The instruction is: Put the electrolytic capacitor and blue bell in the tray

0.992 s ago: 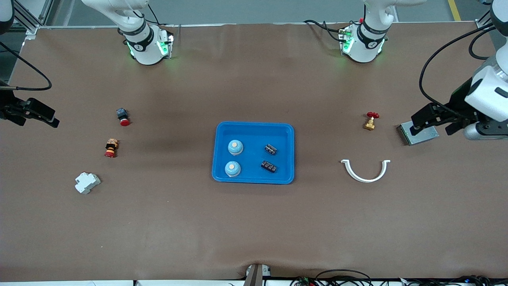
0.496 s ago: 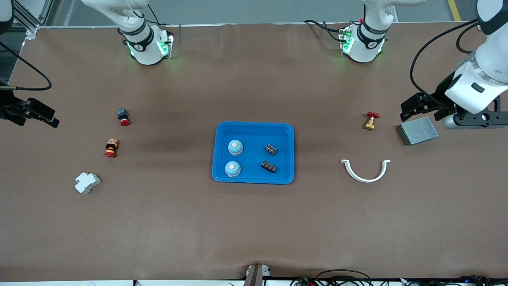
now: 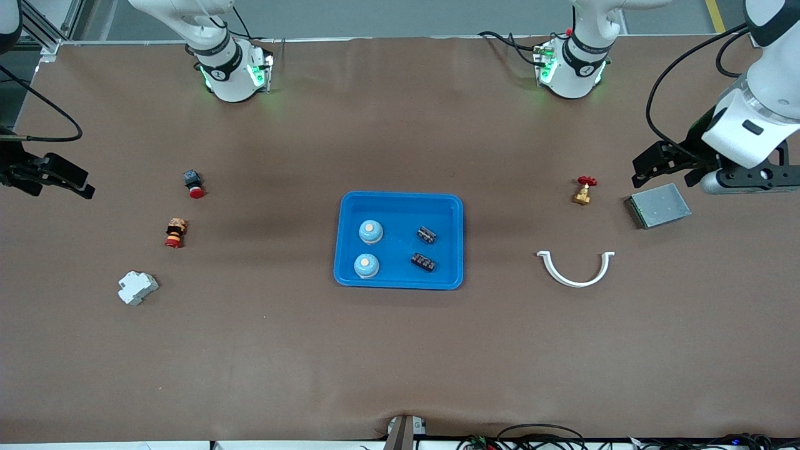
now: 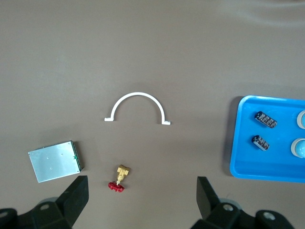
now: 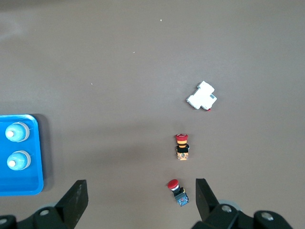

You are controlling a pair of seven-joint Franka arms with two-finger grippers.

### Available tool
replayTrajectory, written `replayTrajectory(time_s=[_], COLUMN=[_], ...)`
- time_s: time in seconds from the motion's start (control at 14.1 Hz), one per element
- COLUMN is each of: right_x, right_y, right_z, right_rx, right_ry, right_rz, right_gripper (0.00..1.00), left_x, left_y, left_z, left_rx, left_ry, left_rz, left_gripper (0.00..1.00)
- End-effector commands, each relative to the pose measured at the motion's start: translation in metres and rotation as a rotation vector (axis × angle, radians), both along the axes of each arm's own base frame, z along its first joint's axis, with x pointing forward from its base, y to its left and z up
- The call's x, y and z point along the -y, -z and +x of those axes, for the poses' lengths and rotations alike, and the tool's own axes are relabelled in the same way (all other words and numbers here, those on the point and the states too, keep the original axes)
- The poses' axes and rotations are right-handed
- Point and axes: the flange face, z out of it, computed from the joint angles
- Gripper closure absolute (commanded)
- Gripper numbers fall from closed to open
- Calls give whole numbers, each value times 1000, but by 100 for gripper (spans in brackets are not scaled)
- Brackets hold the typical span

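The blue tray (image 3: pixel 400 281) sits mid-table holding two blue bells (image 3: pixel 370 232) and two electrolytic capacitor packs (image 3: pixel 426 235), the bells toward the right arm's end. The left gripper (image 3: pixel 667 167) hangs empty with its jaws spread wide above the grey metal box (image 3: pixel 658 205), near the brass valve (image 3: pixel 583 190). The right gripper (image 3: pixel 53 178) waits, likewise spread and empty, at its own table end.

1. The tray (image 3: pixel 400 200) looks like glossy blue plastic.
2. The bench (image 3: pixel 400 362) wears a matt brown cover.
3. The box (image 3: pixel 658 205) shows dull grey metal.
4. The valve (image 3: pixel 582 197) looks brassy.
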Motion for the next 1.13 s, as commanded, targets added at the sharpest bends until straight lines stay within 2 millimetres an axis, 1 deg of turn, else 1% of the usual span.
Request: replayTrajectory(time_s=[0.0, 0.21, 0.43, 0.57, 1.06], right_x=[2, 10, 8, 9, 9], right_y=[-1, -1, -1, -2, -1], right_z=[-3, -3, -3, -3, -5], right_rx=[-8, -6, -6, -2, -21], right_ry=[3, 16, 14, 16, 14], right_rz=[-4, 2, 5, 4, 6], right_gripper=[0, 0, 0, 0, 0], left_x=[-3, -3, -4, -3, -7], left_y=[-4, -2, -3, -2, 0], left_z=[7, 7, 7, 7, 7], left_rx=[9, 4, 7, 9, -1], left_ry=[18, 18, 35, 103, 92], left_rz=[18, 18, 21, 24, 25], left_gripper=[0, 0, 0, 0, 0])
